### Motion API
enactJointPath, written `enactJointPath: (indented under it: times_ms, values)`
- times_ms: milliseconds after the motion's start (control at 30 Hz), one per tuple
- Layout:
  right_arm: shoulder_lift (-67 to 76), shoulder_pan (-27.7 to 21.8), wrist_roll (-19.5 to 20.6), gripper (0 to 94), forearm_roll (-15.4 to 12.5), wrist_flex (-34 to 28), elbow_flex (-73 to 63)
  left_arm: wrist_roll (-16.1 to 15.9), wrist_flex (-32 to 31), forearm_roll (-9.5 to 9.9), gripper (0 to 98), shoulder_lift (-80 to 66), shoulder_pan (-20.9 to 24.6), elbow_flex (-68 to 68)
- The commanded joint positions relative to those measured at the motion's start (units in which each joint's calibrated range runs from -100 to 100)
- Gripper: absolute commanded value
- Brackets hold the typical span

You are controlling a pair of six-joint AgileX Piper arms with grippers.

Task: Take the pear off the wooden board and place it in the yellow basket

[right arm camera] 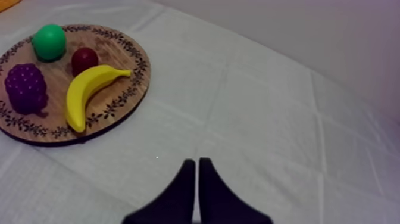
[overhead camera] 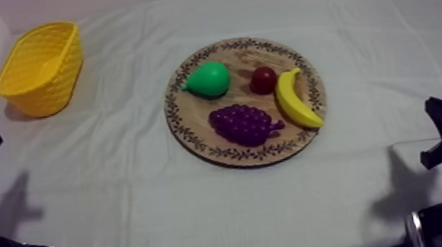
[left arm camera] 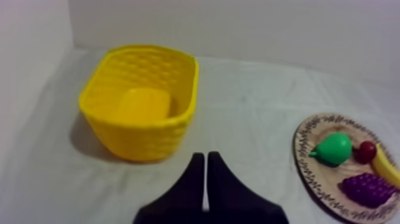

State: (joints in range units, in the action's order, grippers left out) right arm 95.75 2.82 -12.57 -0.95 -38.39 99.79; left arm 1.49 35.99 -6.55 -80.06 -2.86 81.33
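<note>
Grey-white cloth (overhead camera: 122, 198) covered the table, with a plain pale wall behind. A round wooden board with a dark leaf-patterned rim (overhead camera: 194, 140) lay near the table's middle. A yellow woven-look plastic basket (overhead camera: 48, 92) stood at the far left, mouth up, well apart from the board.

On the board:
- A glossy green toy pear (overhead camera: 208, 79) lay on its side at the far-left part, its narrow end towards the basket side.
- A small red fruit (overhead camera: 263, 80) sat near the pear, with a gap between them.
- A purple bunch of grapes (overhead camera: 244, 123) lay on the nearer part.
- A curved yellow banana (overhead camera: 296, 100) lay along the right rim.

Nothing touched the pear, so the pick-up was not yet begun.

The left gripper (left arm camera: 205, 158) was raised at its own side of the table, facing the basket. Its two black fingers were pressed together in a narrow wedge and held nothing. The right gripper (right arm camera: 197, 162) was likewise closed on nothing, over bare cloth beside the board.

Handling, by judgement: the pear looked like moulded plastic, so probably light, stiff and not fragile, with a smooth skin that could slip. The best hold seemed to be across the wide belly from above, one finger on each flank. The tapered neck would likely squirt out of a pinch. The left arm was the nearer one to both pear and basket.
</note>
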Motion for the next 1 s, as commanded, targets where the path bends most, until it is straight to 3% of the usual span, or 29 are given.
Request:
enactJointPath:
  times_ms: [0,167,433,967]
  values:
    - [0.01,0.02,-0.01,0.3,0.0,0.0,-0.01,-8.61,2.45,-0.08,0.0,10.18,0.18,-13.74]
    - [0.01,0.02,-0.01,0.3,0.0,0.0,-0.01,-12.1,7.57,-0.26,0.0,23.98,-0.63,-30.92]
    - [0.01,0.04,-0.01,0.3,0.0,0.0,-0.01,-14.65,14.58,-0.06,0.0,42.4,-4.89,-53.06]
    - [0.01,0.09,-0.01,0.3,0.0,0.0,-0.01,-18.32,21.38,1.95,0.1,67.91,-15.11,-73.99]
